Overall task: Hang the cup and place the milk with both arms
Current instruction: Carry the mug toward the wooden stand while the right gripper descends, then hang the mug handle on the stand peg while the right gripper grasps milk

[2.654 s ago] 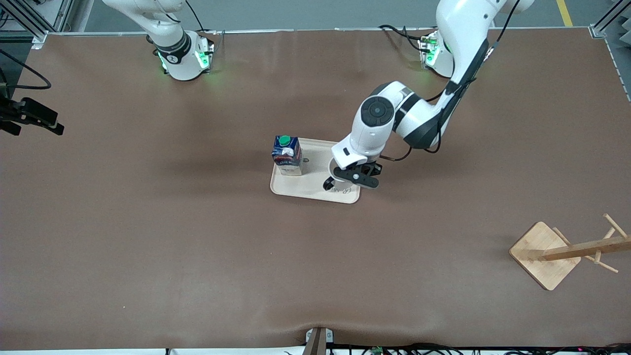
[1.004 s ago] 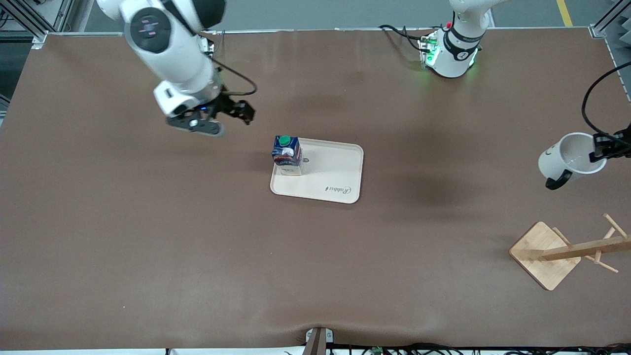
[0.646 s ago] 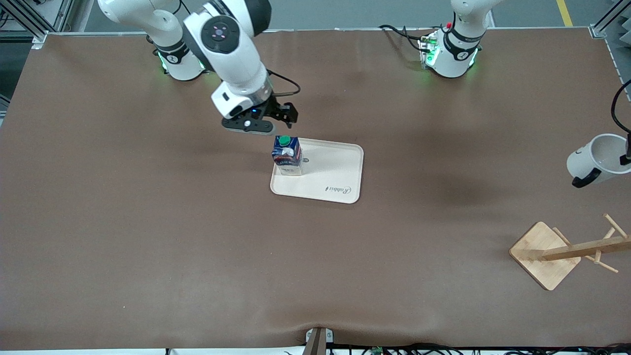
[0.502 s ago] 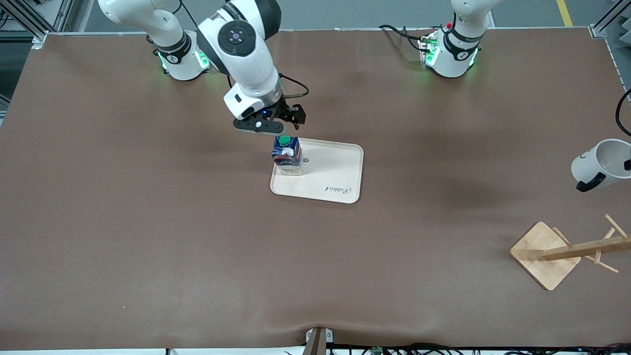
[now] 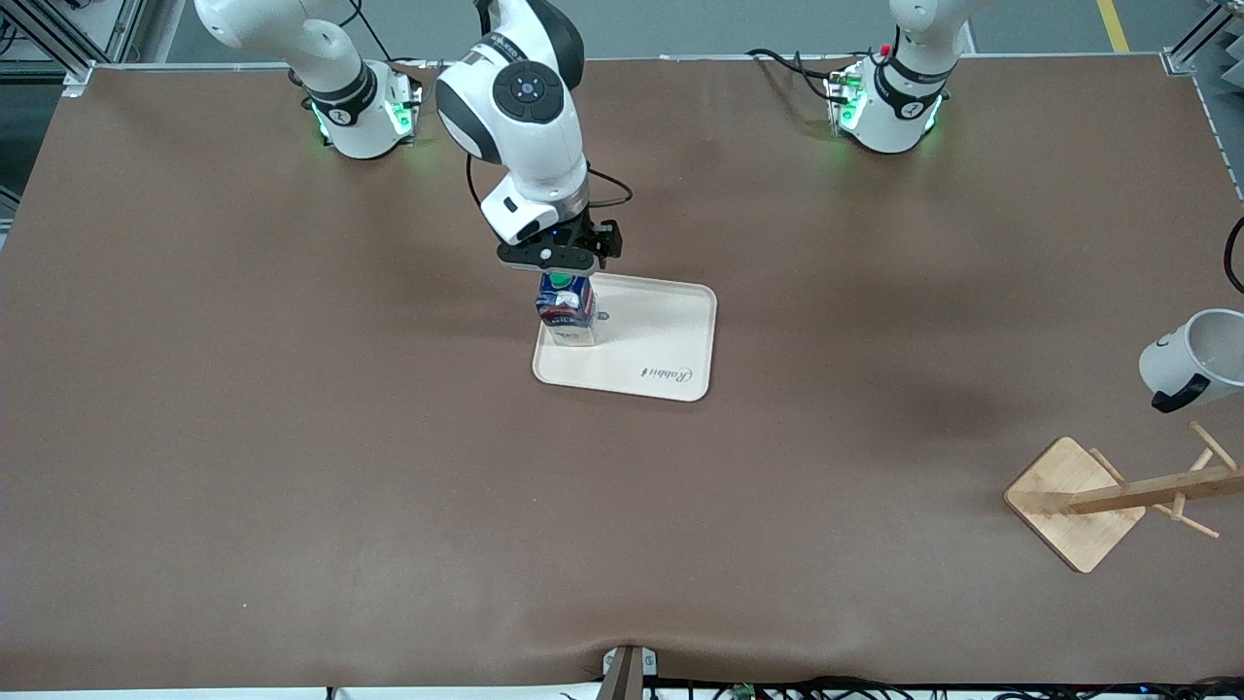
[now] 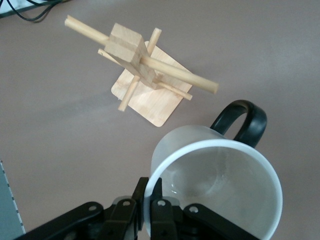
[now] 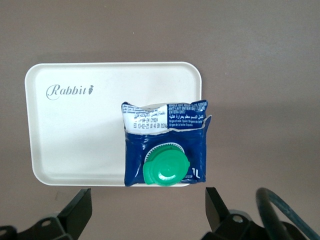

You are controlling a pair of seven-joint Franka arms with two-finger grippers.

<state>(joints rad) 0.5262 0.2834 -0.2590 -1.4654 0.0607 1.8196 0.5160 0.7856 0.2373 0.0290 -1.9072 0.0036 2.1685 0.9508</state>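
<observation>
Brown matting covers the table (image 5: 292,437); we take the cream tray (image 5: 671,331) at its middle as our landmark. Going from the right arm's end toward the left arm's end:

The right arm (image 5: 525,107) reaches from its green-lit base to the tray's corner farthest from the front camera, on the right arm's side. We see the right gripper (image 5: 556,259) directly over the milk (image 5: 566,309), with its fingers (image 7: 75,212) spread wide apart on either side of the carton and holding nothing. We cannot tell whether they touch it.

The milk stands upright in that same corner of the tray. Its green cap (image 7: 166,169) faces up, dark-blue top with a white printed flap, pale lower part. The rest of the tray is bare, with a "Rabbit" mark near the edge closest to the front camera.

Well away from the tray, toward the left arm's end of the table, the cup (image 5: 1195,358) hangs in the air, upright with its mouth facing up and its black handle (image 5: 1178,395) toward the front camera. The left gripper (image 6: 155,212) is clamped on the cup's rim, one finger inside and one outside.

The wooden rack (image 5: 1118,496) stands nearer the front camera than the cup, square base on the matting and pegs (image 6: 172,72) sticking out. The cup is above it, not touching.
</observation>
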